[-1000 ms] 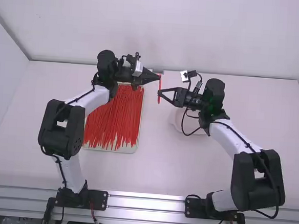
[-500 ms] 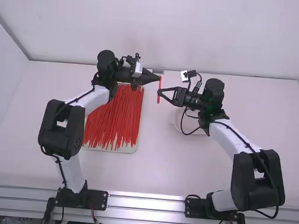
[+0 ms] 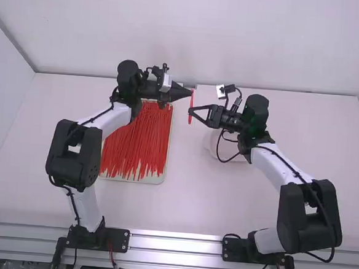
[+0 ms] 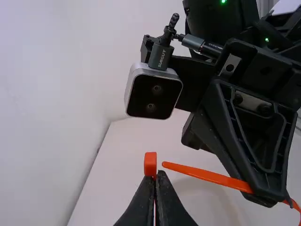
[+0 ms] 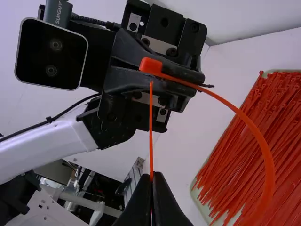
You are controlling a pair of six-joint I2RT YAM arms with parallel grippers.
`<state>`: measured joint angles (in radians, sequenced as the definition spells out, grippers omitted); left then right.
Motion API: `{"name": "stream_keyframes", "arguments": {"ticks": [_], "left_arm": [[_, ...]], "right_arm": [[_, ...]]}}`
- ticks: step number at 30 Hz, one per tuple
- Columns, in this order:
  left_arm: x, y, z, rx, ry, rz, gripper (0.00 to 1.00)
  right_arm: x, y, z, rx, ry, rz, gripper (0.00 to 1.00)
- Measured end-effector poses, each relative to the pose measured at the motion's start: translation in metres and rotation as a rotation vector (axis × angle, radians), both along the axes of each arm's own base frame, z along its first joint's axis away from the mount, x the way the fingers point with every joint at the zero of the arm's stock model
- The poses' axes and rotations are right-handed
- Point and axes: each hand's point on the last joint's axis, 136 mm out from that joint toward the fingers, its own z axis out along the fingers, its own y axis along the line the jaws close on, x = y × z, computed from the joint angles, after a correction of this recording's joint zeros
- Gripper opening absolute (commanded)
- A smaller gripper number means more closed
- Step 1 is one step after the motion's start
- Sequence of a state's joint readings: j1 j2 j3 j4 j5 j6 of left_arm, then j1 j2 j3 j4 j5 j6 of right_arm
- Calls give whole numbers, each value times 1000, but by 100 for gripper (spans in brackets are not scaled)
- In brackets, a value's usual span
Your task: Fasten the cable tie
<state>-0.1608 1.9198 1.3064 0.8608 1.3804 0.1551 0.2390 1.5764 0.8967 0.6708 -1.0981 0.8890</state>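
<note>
Above the centre of the high view, the left gripper (image 3: 189, 95) clamps the tie (image 3: 191, 103) by its head (image 4: 150, 163) and the right gripper (image 3: 191, 115) pinches its tail (image 4: 202, 175), the tip (image 4: 164, 164) just beside the head, so the tip likely needs squaring to the head before a straight push through.

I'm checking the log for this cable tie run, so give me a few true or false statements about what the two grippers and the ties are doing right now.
The left gripper is shut on the cable tie's head. True.
The right gripper is open and empty. False: it is shut on the same tie's thin strap.
The spare ties lie on a tray below the left arm. True.
The spare ties are blue. False: they are red.
</note>
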Motion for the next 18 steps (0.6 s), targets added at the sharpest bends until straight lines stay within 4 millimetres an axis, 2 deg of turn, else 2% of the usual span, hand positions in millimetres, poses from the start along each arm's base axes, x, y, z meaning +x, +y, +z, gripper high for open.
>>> {"name": "stream_keyframes", "arguments": {"ticks": [18], "left_arm": [[0, 0, -1, 2, 12, -1, 2]], "right_arm": [[-2, 2, 1, -2, -23, 8, 0]]}}
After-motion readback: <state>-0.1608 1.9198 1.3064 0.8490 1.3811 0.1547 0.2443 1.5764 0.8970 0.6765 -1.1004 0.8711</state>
